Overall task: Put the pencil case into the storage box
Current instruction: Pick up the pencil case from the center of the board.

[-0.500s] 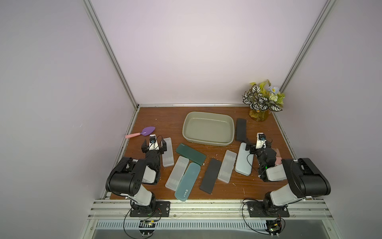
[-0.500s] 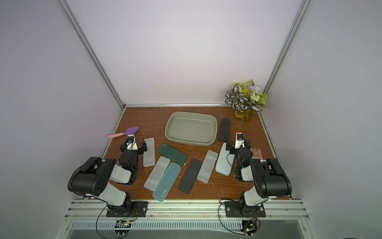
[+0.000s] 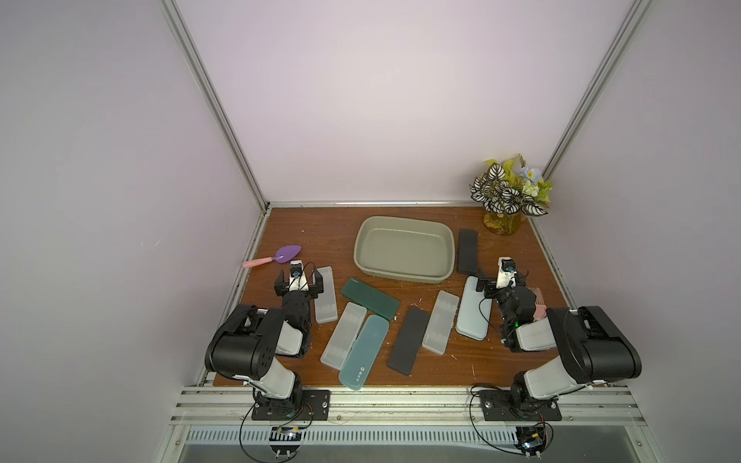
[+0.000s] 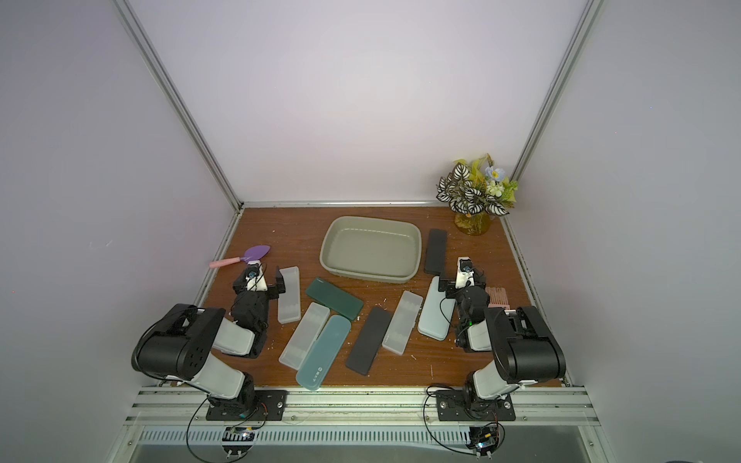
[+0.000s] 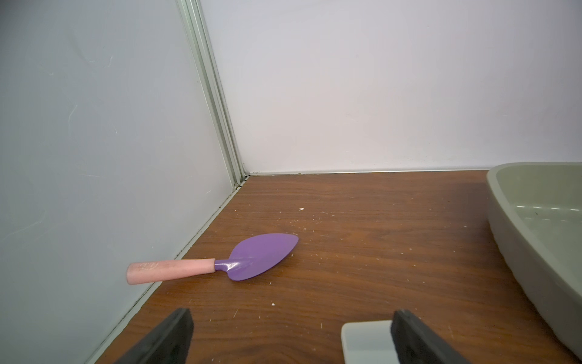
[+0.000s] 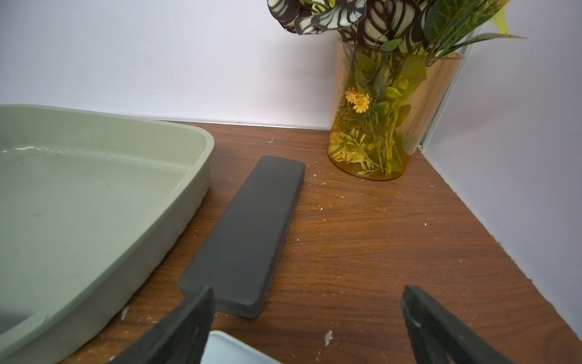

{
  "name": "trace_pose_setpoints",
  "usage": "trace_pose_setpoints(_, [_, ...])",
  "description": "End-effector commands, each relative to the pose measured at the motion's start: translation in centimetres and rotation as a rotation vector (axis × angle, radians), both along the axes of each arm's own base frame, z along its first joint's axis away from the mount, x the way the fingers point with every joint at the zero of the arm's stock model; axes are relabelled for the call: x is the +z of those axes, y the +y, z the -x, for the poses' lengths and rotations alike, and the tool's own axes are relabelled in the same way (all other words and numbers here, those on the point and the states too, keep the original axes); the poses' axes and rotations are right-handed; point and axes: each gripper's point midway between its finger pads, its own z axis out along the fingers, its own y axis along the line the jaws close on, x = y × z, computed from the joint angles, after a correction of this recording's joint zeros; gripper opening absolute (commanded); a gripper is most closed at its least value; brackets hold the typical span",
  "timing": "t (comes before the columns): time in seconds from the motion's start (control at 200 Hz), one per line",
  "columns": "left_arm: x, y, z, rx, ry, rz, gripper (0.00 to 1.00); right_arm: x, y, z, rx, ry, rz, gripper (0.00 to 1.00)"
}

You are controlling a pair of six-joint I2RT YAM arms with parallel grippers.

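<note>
Currently the left gripper (image 3: 299, 284) and right gripper (image 3: 501, 284) gape wide, empty. Every case lies on the table (image 3: 316, 232); the storage box (image 3: 405, 250) holds none. Best pinch the black pencil case (image 3: 468, 251), just beside the box, across its narrow width, lifting clear over the rim.

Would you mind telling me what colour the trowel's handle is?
Pink; the trowel's handle shows best in the left wrist view.
</note>
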Motion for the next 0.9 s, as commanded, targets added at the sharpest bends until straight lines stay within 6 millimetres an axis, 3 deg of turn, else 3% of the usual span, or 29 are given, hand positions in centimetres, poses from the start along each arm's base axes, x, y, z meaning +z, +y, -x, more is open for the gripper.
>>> trace_pose_setpoints(0.0, [0.5, 0.1, -0.3, 0.014, -0.018, 0.01, 0.98, 1.2, -0.2, -0.7, -0.01, -0.038, -0.013, 1.0])
trace_pose_setpoints(0.746, [-0.2, 0.4, -1.3, -0.019, 0.027, 0.049, 0.98, 1.2, -0.3, -0.8, -0.009, -0.037, -0.021, 1.0])
trace_pose_setpoints(0.891, [0.7, 0.2, -1.2, 0.002, 0.02, 0.021, 0.99, 3.3, -2.4, -0.5, -0.139, -0.056, -0.043, 1.0])
